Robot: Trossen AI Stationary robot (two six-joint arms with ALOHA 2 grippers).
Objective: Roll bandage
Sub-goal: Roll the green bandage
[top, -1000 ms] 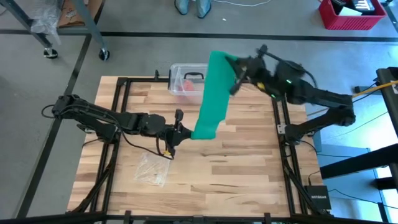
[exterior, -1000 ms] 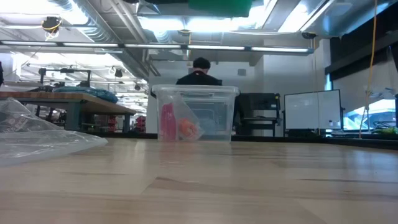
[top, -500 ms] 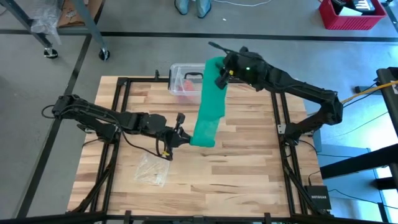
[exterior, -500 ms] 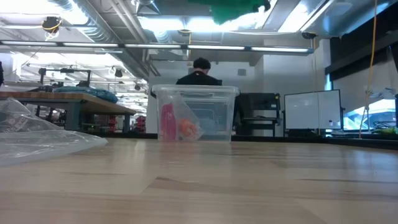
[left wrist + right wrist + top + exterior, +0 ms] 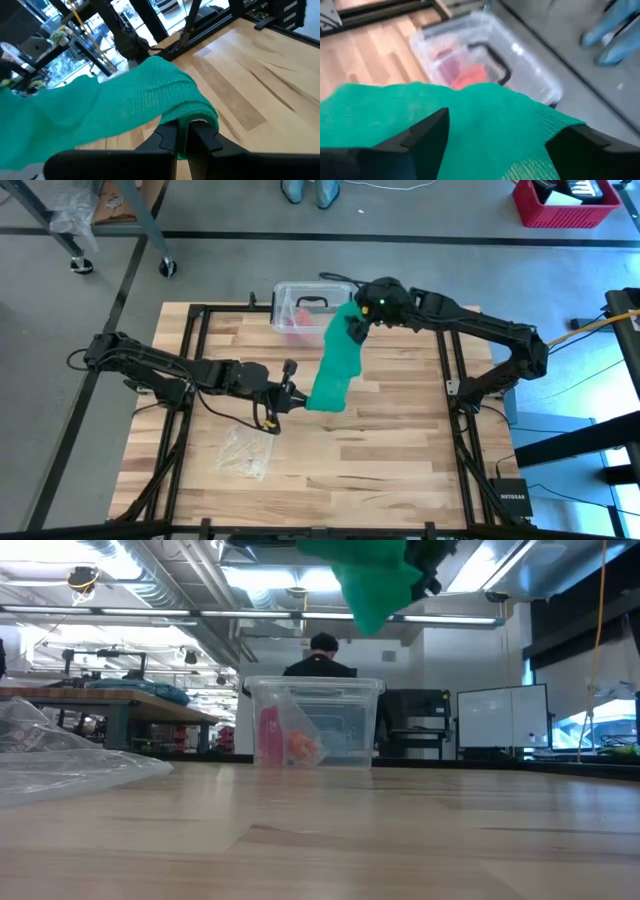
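Your left gripper (image 5: pixel 182 137) is clenched on one end of the bandage (image 5: pixel 335 365), which hangs clear of the table (image 5: pixel 400 450). Your right gripper (image 5: pixel 352 320) stands with jaws spread wide; the other end apparently lies loose between them, not pinched.

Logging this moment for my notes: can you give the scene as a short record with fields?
bandage: green strip hanging in the air between the two arms
left gripper: shut on the bandage's lower end, above the table
right gripper: open at the bandage's upper end
box: clear, black handle, at the table's far edge
wrapper: clear plastic, near the left arm
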